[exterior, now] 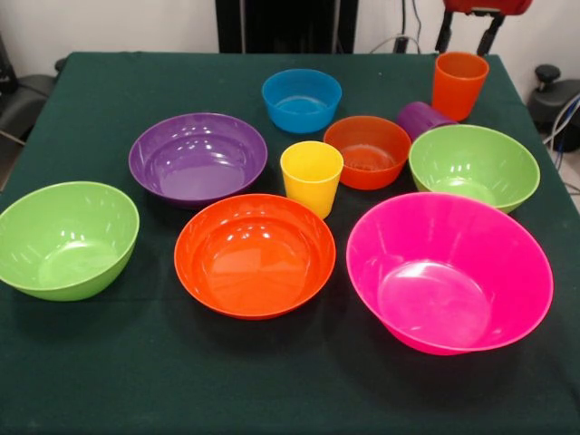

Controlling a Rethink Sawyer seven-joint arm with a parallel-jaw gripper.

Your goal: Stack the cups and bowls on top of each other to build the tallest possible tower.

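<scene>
Hand: the hand shows only as two dark prongs under a red body at the top edge, right of centre; the prongs stand apart with nothing between them, above the orange cup.
Orange cup: the orange cup stands upright at the far right of the bench, just below the hand and clear of it.
Purple cup: the purple cup lies on its side just beside the orange cup, partly hidden behind the small orange bowl and the right green bowl.
Small orange bowl: the small orange bowl sits mouth up near the middle, between the yellow cup and the right green bowl.
Right green bowl: this green bowl sits mouth up at the right, just behind the pink bowl.
Blue bowl: the small blue bowl sits alone toward the far side, near the centre.
Yellow cup: the yellow cup stands upright at the centre, just behind the large orange bowl.
Pink bowl: the huge pink bowl sits at the near right, tilted a little toward the camera.
Large orange bowl: the large orange bowl sits at the near centre, beside the pink bowl.
Purple bowl: the purple bowl sits left of the yellow cup.
Left green bowl: the second green bowl sits at the near left, well apart from the others.
Tower: nothing is stacked; every cup and bowl rests singly on the bench.
Bench: the bench is covered in dark green cloth.
</scene>
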